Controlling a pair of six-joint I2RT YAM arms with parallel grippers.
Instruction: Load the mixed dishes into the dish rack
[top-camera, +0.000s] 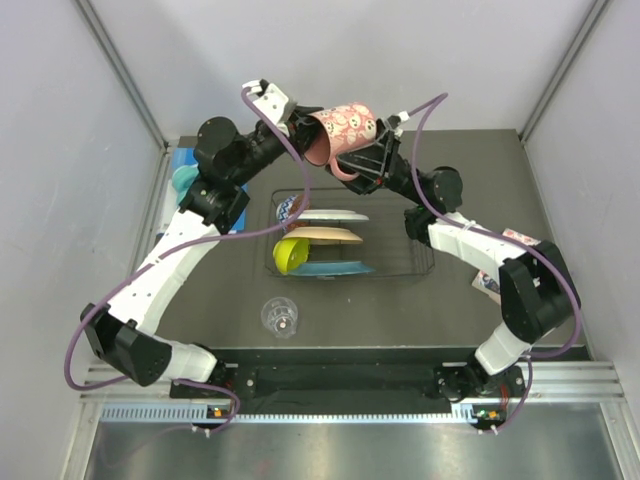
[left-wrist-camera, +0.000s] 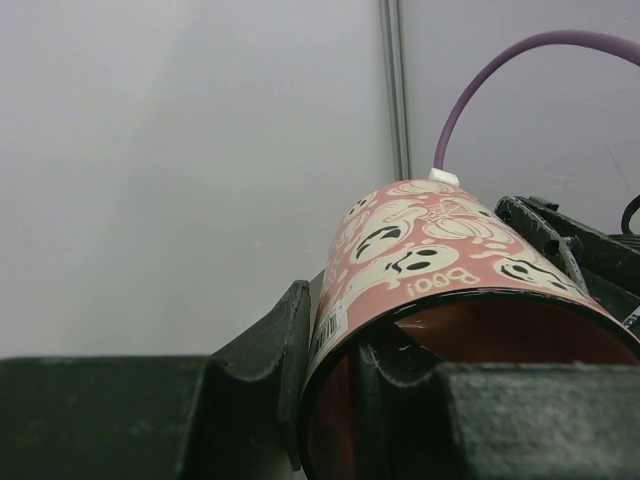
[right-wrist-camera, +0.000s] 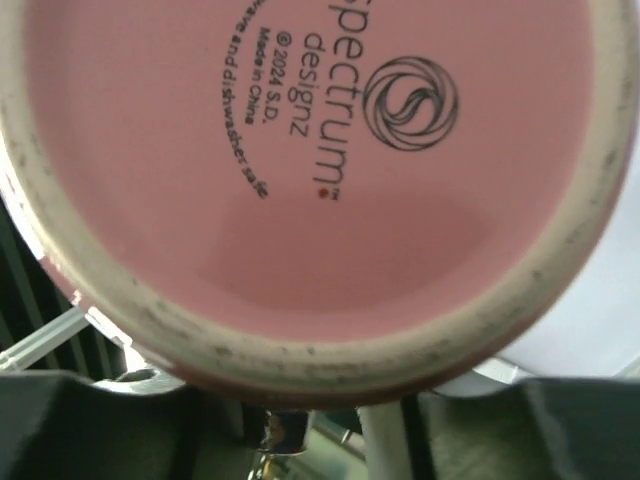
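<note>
My left gripper (top-camera: 305, 130) is shut on the rim of the pink mug (top-camera: 342, 128), one finger inside and one outside (left-wrist-camera: 335, 340). It holds the mug tilted in the air above the back edge of the dish rack (top-camera: 415, 255). My right gripper (top-camera: 378, 150) is open right at the mug's base (right-wrist-camera: 300, 170), fingers spread below it (right-wrist-camera: 330, 425). In the rack stand the white plate (top-camera: 335, 216), cream plate (top-camera: 325, 235), teal plate (top-camera: 340, 268), lime-green bowl (top-camera: 291, 255) and blue-patterned bowl (top-camera: 288, 208). The clear glass (top-camera: 281, 317) stands on the table in front of the rack.
Teal headphones (top-camera: 185, 180) lie at the back left beside the left arm. A printed card (top-camera: 495, 280) lies at the right, partly under the right arm. Grey walls close in the back and both sides.
</note>
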